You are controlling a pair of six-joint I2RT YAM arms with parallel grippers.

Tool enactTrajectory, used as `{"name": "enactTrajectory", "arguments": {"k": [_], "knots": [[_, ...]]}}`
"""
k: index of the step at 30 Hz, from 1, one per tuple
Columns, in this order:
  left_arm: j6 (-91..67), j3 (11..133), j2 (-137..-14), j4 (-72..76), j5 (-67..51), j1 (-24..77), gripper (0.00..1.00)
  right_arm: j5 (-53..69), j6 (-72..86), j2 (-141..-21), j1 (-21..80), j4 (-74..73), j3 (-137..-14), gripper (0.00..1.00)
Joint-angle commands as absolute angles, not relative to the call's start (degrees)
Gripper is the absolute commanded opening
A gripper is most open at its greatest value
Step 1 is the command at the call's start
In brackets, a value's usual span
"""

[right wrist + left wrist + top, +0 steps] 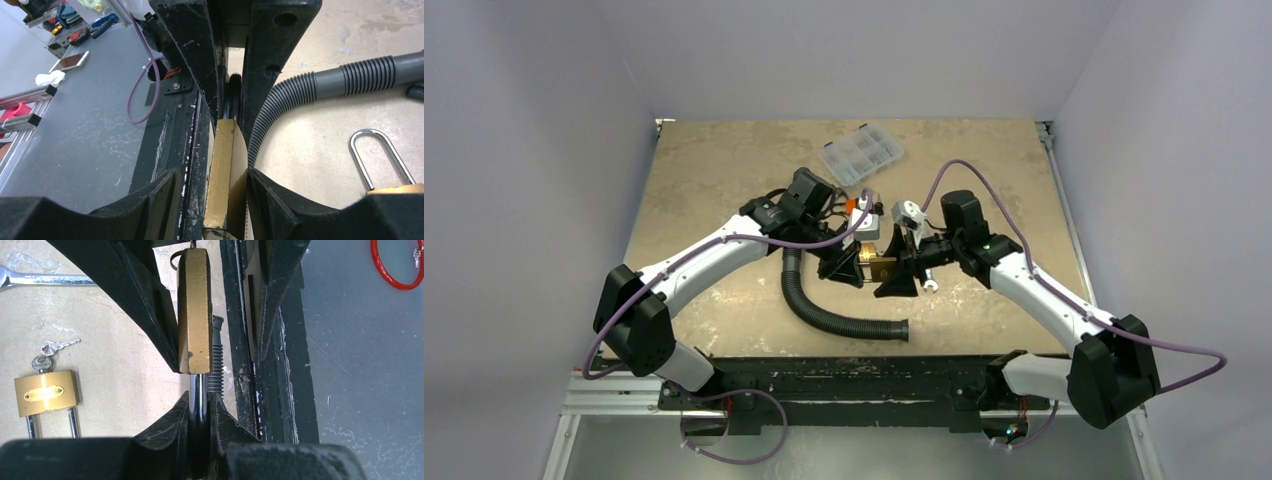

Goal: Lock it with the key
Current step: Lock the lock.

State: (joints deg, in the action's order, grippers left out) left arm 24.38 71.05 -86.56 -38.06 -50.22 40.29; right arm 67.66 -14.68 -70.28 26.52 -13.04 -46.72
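A brass padlock [882, 268] hangs in the air between both grippers at mid-table. My left gripper [200, 399] is shut on its steel shackle [200, 385], and the brass body [195, 310] points away from it, edge-on. My right gripper [212, 172] is open around the same body [220, 165]. One finger [280, 200] lies against the body and the other [160, 200] stands apart from it. A thin ring [173, 260] shows at the body's far end; the key there is hidden. A second brass padlock [46, 392] lies on the table with small keys [52, 346] at its base.
A grey corrugated hose [824, 310] curves on the table under the grippers and shows in the right wrist view [320, 85]. A wrench [45, 279] lies nearby. A clear compartment box [861, 152] sits at the back. The second padlock's shackle [380, 155] points away from my right fingers.
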Motion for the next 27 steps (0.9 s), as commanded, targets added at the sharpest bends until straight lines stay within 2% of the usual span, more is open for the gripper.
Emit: {"name": "enactTrajectory", "arguments": {"k": [1, 12, 19, 27], "knots": [[24.04, 74.84, -84.25, -33.49, -54.85, 39.61, 0.00, 70.04, -8.80, -67.91, 26.26, -4.62, -46.13, 0.57], [21.77, 74.75, -83.23, -32.22, -57.74, 37.48, 0.00, 70.72, 3.27, -68.90, 25.47, 8.96, -43.45, 0.52], [19.72, 74.71, -83.36, -30.00, -58.18, 37.40, 0.00, 71.10, 11.63, -69.14, 25.56, 18.35, -39.98, 0.45], [17.89, 74.54, -83.83, -28.10, -58.16, 37.43, 0.00, 70.56, 14.36, -69.32, 25.58, 21.46, -39.24, 0.43]]}}
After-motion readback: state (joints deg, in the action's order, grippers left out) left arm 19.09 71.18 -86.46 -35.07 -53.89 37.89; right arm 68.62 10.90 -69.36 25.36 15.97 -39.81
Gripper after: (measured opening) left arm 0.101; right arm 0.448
